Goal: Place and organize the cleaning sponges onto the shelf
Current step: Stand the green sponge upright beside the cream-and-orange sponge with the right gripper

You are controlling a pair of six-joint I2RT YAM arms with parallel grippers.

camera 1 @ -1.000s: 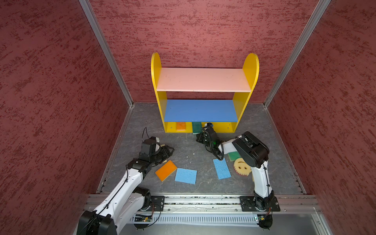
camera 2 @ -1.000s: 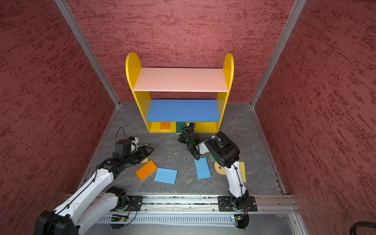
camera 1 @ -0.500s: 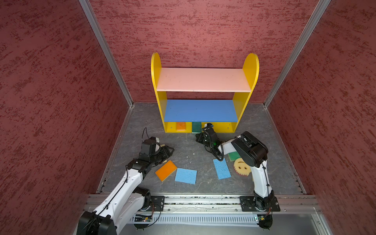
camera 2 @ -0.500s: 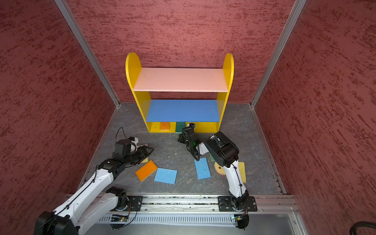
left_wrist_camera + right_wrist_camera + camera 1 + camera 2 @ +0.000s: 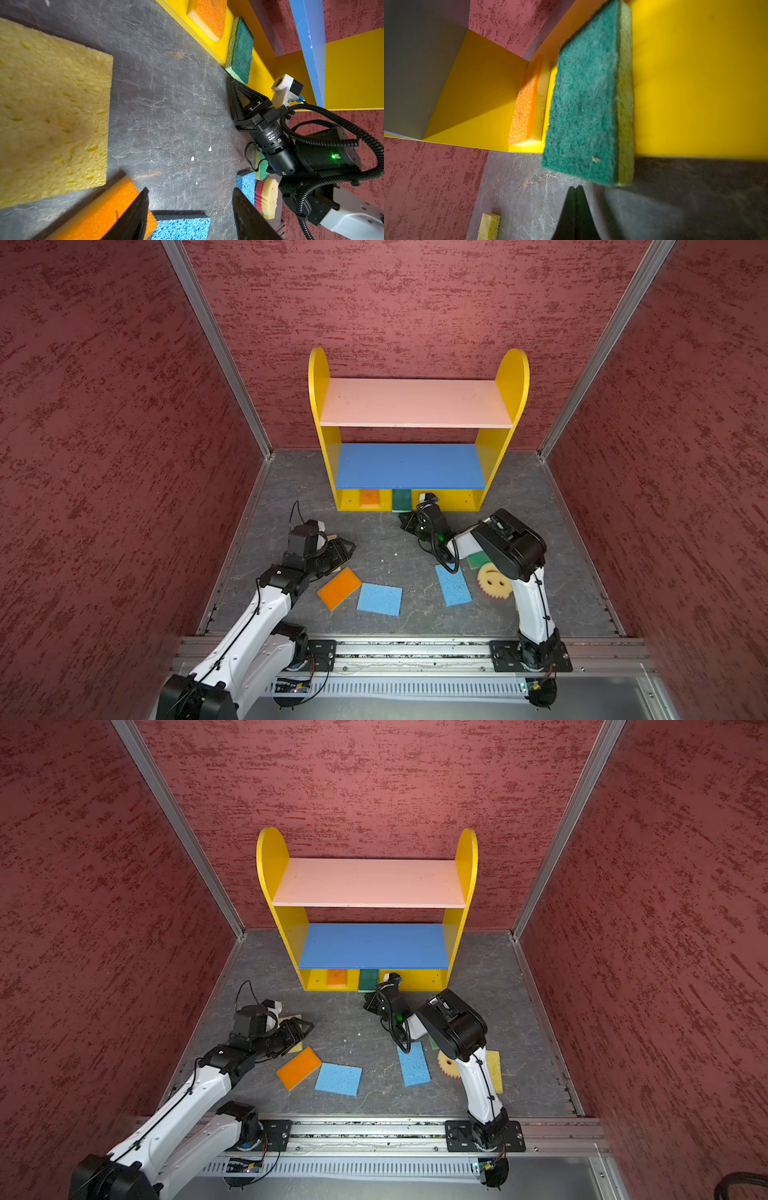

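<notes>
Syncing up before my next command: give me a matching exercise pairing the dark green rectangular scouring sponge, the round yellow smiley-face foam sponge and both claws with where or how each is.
1. dark green rectangular scouring sponge
2. round yellow smiley-face foam sponge
3. left claw
4. right claw

A. shut, empty, just in front of the yellow shelf
B. on the grey floor beside the right arm
C. open, over the floor
D. on the shelf's yellow bottom board, at its front edge

Pairs: 1-D, 2-B, 3-C, 4-A
</notes>
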